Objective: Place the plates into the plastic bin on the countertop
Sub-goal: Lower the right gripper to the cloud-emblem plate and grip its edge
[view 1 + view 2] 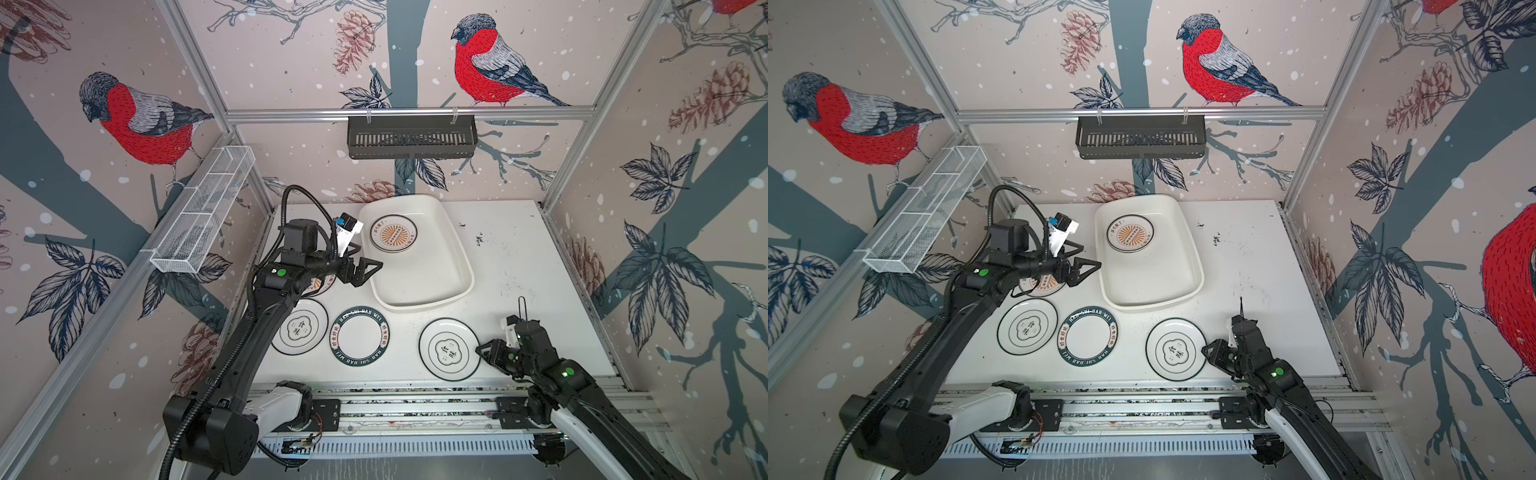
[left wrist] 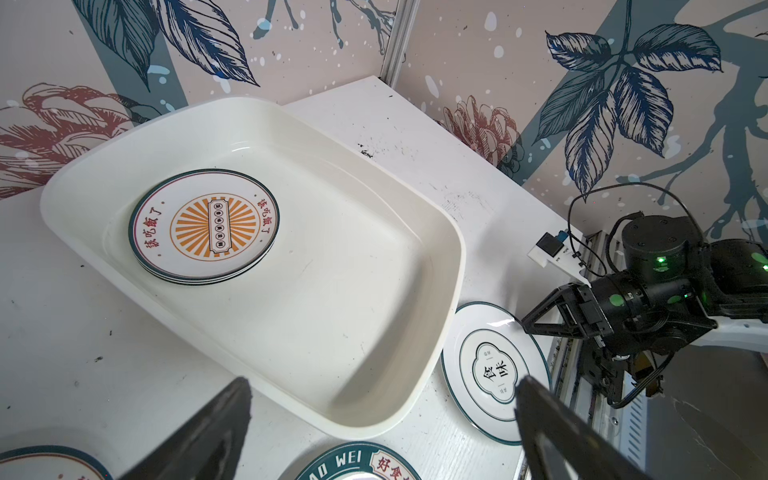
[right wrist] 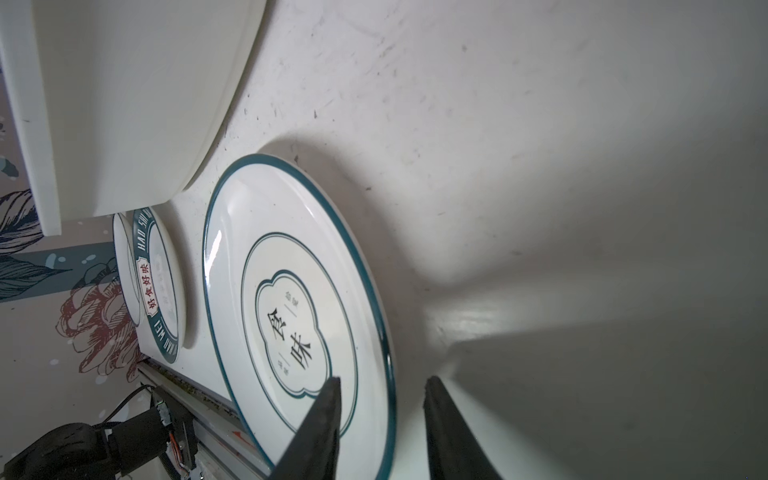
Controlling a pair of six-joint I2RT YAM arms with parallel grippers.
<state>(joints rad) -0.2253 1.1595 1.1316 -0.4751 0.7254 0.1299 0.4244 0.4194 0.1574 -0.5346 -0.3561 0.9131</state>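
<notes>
We see left jaws spread wide and empty just beside the plastic bin (image 1: 419,276) holding stacked sunburst plates (image 1: 393,233), right jaws part-open straddling the emblem plate (image 1: 450,350) rim on the surface (image 1: 519,270).

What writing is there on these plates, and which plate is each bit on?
"HAO SHI HAO WEI": green rim of the lettered plate.
"好食好味": red panels on that same rim.
"食味": centre emblem of the right emblem plate and the left emblem plate.
"該吃飯了": red, on both sides of the sunburst plate in the plastic bin.
Too small to read: the sunburst's centre strip and the tiny characters beside "食味".
</notes>
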